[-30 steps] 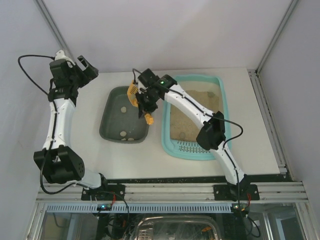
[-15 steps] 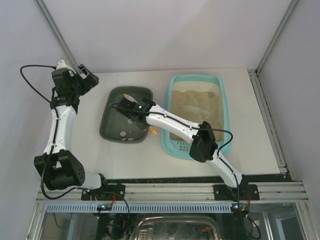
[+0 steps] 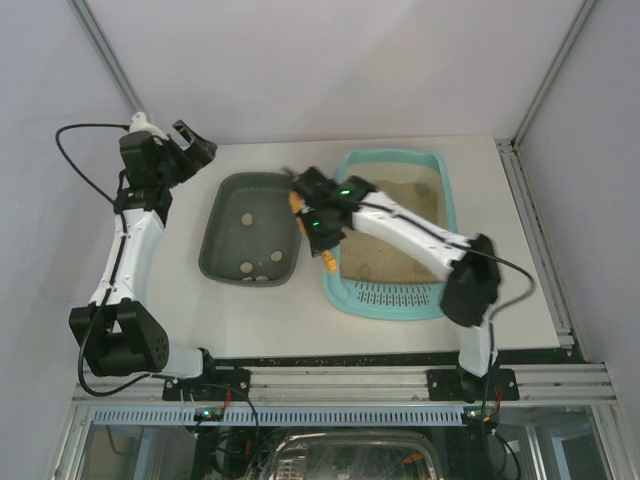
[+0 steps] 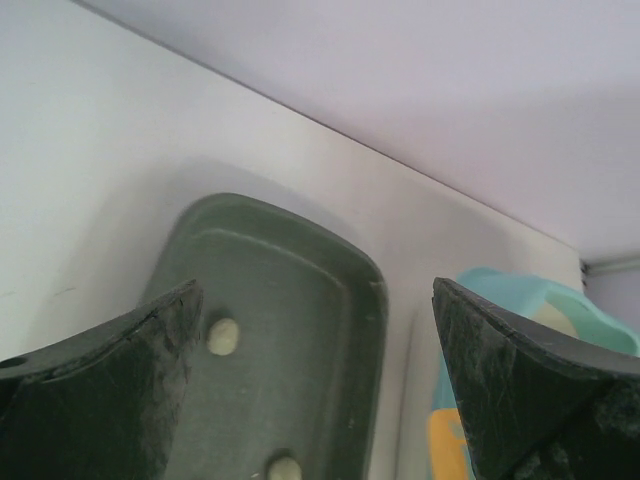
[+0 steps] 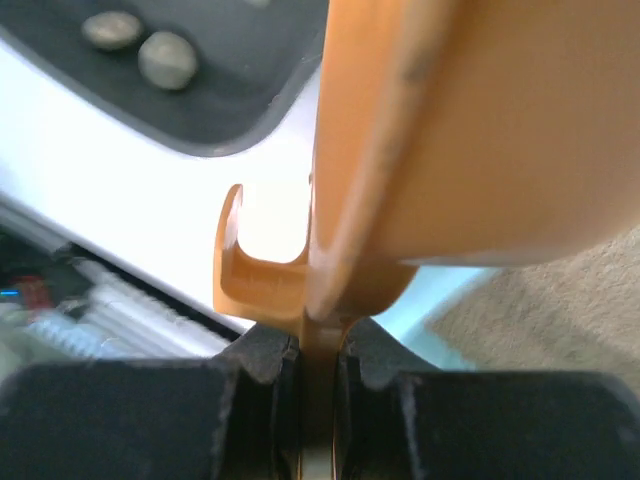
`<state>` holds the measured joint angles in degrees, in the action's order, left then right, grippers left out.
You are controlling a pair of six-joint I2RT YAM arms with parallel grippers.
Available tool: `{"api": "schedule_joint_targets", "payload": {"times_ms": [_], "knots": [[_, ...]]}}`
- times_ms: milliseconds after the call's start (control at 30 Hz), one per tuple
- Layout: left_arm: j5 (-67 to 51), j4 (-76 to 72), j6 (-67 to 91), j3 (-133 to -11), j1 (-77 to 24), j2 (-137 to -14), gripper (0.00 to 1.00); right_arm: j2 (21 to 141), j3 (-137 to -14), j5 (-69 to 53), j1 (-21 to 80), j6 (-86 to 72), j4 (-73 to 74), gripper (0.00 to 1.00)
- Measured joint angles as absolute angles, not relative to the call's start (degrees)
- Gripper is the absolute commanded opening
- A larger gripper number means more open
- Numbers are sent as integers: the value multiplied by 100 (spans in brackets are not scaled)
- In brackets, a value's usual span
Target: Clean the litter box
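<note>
The light-turquoise litter box [image 3: 449, 214] with beige litter and a slotted grate at its near end lies right of centre. My right gripper [image 3: 318, 226] is shut on an orange scoop [image 3: 327, 262], holding it over the box's left rim; in the right wrist view the scoop [image 5: 440, 150] fills the frame above the jaws, which are closed on it. My left gripper [image 3: 192, 146] is open and empty, raised at the far left; its fingers [image 4: 120, 390] frame the grey-green tray. The litter box corner [image 4: 505, 300] shows there.
A smaller dark grey-green tray [image 3: 226, 204] lies left of the litter box with several pale lumps [image 3: 247, 267] inside; two lumps [image 4: 223, 336] show in the left wrist view. The enclosure's white walls stand behind and to both sides.
My right arm swung the scoop from over the grey-green tray back right to the litter box's left rim. My left gripper shifted slightly right.
</note>
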<state>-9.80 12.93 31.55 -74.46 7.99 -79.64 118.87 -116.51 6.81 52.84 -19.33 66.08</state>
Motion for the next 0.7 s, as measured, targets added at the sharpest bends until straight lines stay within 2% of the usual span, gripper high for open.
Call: {"api": "schedule_joint_targets", "payload": {"times_ms": [200, 300, 367, 500, 600, 700], "knots": [[-1116, 1061, 3400, -7537, 117, -8372, 100, 8938, -8534, -2237, 3459, -3660, 4346, 0], [-1111, 1035, 3463, -7618, 43, -8663, 100, 8134, -7325, -3389, 2657, -4838, 2711, 0], [-1096, 1024, 3505, -7660, 16, -8844, 100, 7988, -6552, -4066, 2314, -5826, 1420, 0], [-1090, 993, 3531, -7682, -14, -9096, 100, 8604, -5776, -4893, 2250, -7669, -701, 0], [-1094, 982, 3533, -7682, -32, -9220, 100, 8949, -5513, -4906, 2342, -8910, -1981, 0], [-1114, 947, 3509, -7682, -30, -9292, 100, 8976, -5133, -4394, 2408, -9990, -3142, 0]]}}
